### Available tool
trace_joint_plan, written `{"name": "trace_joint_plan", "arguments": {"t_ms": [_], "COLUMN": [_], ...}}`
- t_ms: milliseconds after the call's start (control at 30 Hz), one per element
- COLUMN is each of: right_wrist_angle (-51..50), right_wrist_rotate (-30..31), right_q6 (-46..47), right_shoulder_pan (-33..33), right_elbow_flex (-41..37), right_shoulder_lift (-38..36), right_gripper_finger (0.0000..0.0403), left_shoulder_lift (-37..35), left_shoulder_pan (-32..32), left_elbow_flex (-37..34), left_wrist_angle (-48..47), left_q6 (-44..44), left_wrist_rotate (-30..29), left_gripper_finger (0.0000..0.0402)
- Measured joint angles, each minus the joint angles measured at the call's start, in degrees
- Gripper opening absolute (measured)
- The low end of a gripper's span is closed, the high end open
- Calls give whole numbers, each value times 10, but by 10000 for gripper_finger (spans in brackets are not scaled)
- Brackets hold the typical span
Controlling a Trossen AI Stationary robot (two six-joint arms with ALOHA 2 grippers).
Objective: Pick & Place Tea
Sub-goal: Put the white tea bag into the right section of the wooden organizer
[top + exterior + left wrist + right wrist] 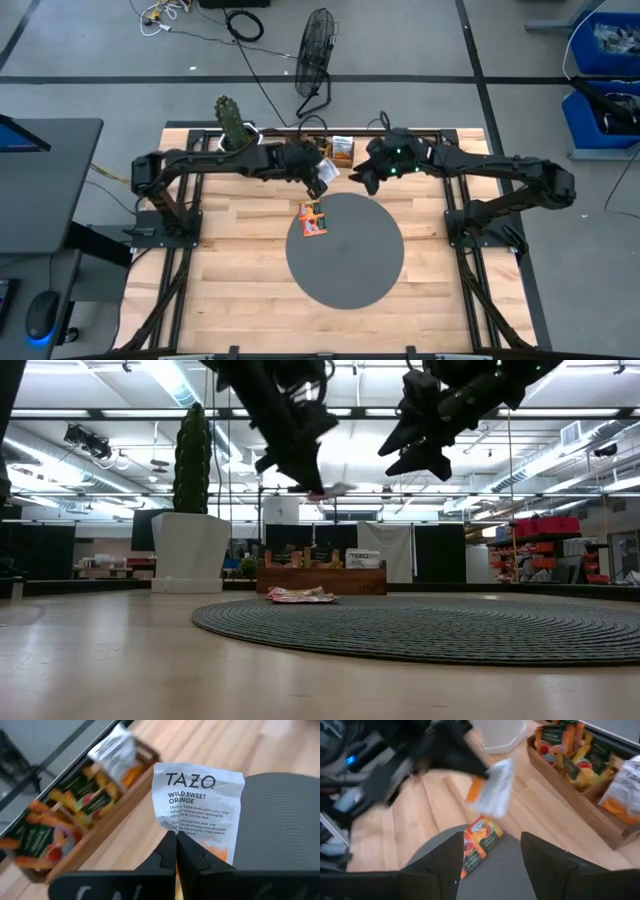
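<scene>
Behind the left hand (pixel 176 851), the sachet's (pixel 197 802) lower half hides.

One sachet (pixel 200 800) held, two sachets (pixel 314 221) on one disc (pixel 350 255).

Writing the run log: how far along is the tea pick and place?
Done: sachets already lie at the grey disc's edge. In hand: the left gripper is shut on a white sachet, raised above the table. Left: more sachets sit in the wooden tray. The right gripper waits open above the disc.
</scene>
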Motion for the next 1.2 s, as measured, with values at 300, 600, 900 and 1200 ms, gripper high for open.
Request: {"name": "trace_joint_plan", "arguments": {"t_ms": [300, 600, 900, 1200], "right_wrist_angle": [26, 46, 81, 81], "right_wrist_rotate": [-195, -225, -225, -216], "right_q6": [61, 65, 64, 37], "right_shoulder_pan": [-77, -66, -64, -64], "right_elbow_flex": [0, 0, 0, 0], "right_shoulder_lift": [14, 45, 54, 54], "right_gripper_finger": [204, 204, 111, 4], "left_shoulder_lift": [2, 2, 2, 2], "left_shoulder_pan": [-60, -65, -65, -68], "left_elbow_flex": [0, 0, 0, 0], "left_wrist_angle": [91, 117, 120, 112], "left_q6": [0, -11, -8, -15], "left_wrist_rotate": [-16, -21, -21, -21], "left_gripper_finger": [2, 2, 2, 30]}}
